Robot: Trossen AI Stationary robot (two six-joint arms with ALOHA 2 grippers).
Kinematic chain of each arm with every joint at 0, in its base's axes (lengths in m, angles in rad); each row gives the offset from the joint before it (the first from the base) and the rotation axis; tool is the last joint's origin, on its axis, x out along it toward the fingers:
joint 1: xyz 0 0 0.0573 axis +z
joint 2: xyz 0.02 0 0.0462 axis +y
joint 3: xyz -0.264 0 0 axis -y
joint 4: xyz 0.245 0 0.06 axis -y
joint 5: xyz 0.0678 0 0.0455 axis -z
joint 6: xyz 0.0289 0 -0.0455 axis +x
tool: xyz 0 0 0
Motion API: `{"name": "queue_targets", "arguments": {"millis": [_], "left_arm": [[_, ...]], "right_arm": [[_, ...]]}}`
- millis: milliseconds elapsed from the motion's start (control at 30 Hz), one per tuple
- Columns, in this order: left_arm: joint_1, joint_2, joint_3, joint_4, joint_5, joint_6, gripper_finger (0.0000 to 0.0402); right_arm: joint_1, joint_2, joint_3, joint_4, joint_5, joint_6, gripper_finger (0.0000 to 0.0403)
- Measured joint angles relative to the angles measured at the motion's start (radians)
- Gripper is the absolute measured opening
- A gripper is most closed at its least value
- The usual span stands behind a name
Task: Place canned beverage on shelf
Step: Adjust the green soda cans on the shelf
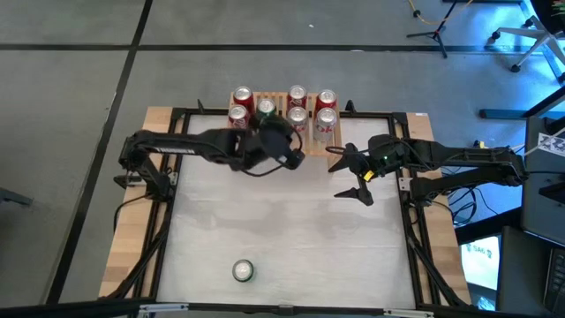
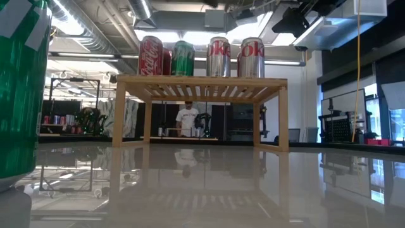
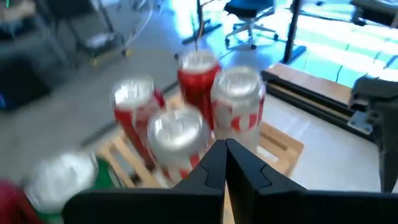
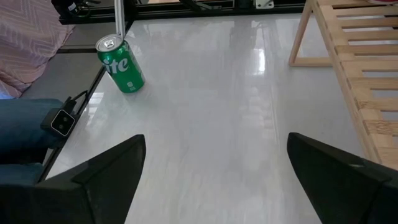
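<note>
Hovering closed over the shelf (image 1: 284, 113) cans, the left end effector (image 3: 225, 163) is holding nothing, while the right end effector (image 1: 353, 173) is waiting open beside it.

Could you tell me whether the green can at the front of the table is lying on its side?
No, the green can stands upright on the white table, its silver top facing up.

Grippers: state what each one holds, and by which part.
Nothing is held. The left gripper is shut and empty above the shelf; the right gripper is open over the table.
</note>
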Motion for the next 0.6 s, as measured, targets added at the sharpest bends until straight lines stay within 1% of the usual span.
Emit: {"name": "queue_targets", "arguments": {"millis": [133, 200, 267, 333, 400, 500, 600], "left_arm": [[0.031, 0.0, 0.097, -0.002, 0.038, 0.239, 0.0], [0.053, 0.0, 0.145, -0.002, 0.085, 0.351, 0.0], [0.078, 0.0, 0.193, -0.002, 0.143, 0.414, 0.0], [0.107, 0.0, 0.236, -0.002, 0.2, 0.433, 0.0005], [0.141, 0.0, 0.276, -0.014, 0.252, 0.432, 0.0019], [0.194, 0.0, 0.333, -0.076, 0.319, 0.43, 0.0049], [0.245, -0.002, 0.353, -0.114, 0.356, 0.43, 0.0084]], "right_arm": [[0.0, 0.0, 0.0, 0.0, 0.0, 0.0, 0.0386], [0.0, 0.0, 0.0, 0.0, 0.0, 0.0, 0.0386], [0.0, 0.0, 0.0, 0.0, 0.0, 0.0, 0.0386], [0.0, 0.0, 0.0, 0.0, 0.0, 0.0, 0.0386], [0.0, 0.0, 0.0, 0.0, 0.0, 0.0, 0.0386], [0.0, 0.0, 0.0, 0.0, 0.0, 0.0, 0.0386], [0.0, 0.0, 0.0, 0.0, 0.0, 0.0, 0.0386]]}}
